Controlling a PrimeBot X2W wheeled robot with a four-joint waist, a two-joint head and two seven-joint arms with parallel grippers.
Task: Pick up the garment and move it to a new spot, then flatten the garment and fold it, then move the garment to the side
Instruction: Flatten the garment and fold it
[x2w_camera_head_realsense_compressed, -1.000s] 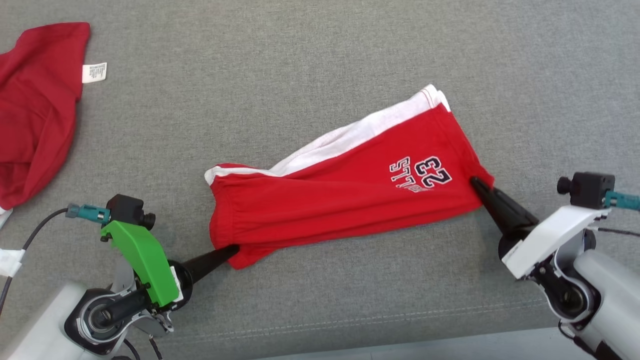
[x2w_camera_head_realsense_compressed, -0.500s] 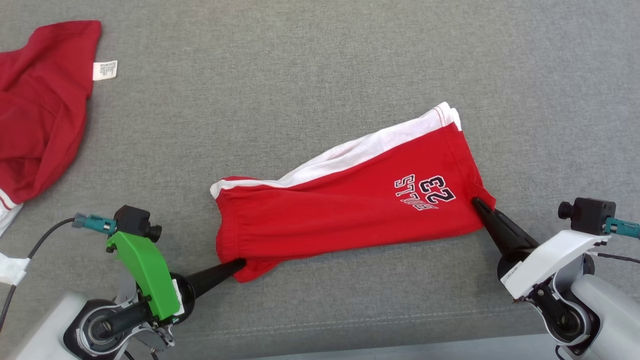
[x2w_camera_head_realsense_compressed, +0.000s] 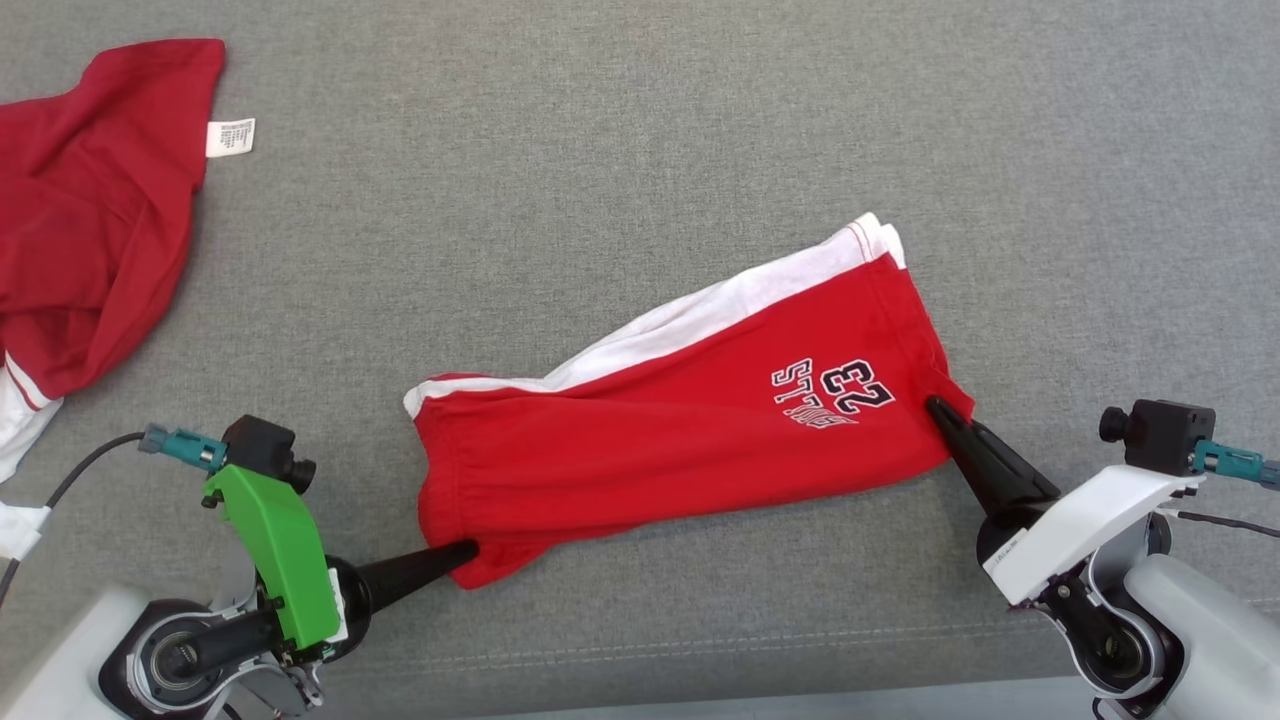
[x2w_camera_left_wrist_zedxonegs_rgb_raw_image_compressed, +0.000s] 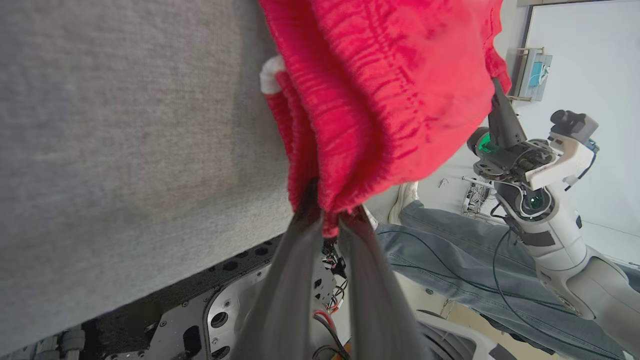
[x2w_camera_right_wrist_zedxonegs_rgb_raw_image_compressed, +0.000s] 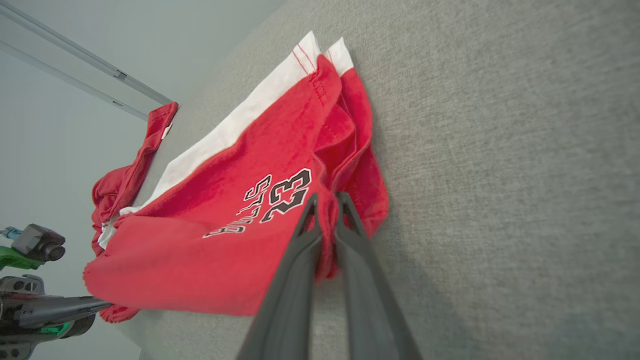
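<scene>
Your left gripper (x2w_camera_head_realsense_compressed: 468, 548) and right gripper (x2w_camera_head_realsense_compressed: 933, 404) each clamp the red shorts (x2w_camera_head_realsense_compressed: 680, 440) (waistband, hem). Relocation judged underway; next, lower both ends evenly.

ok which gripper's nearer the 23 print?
Right. The right gripper grips the shorts by the hem, just beside the 23 print; the left gripper holds the waistband corner at the far end.

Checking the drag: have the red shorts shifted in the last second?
Yes. Against the white tag on the other garment, the shorts slid leftward and toward the view's bottom edge.
</scene>
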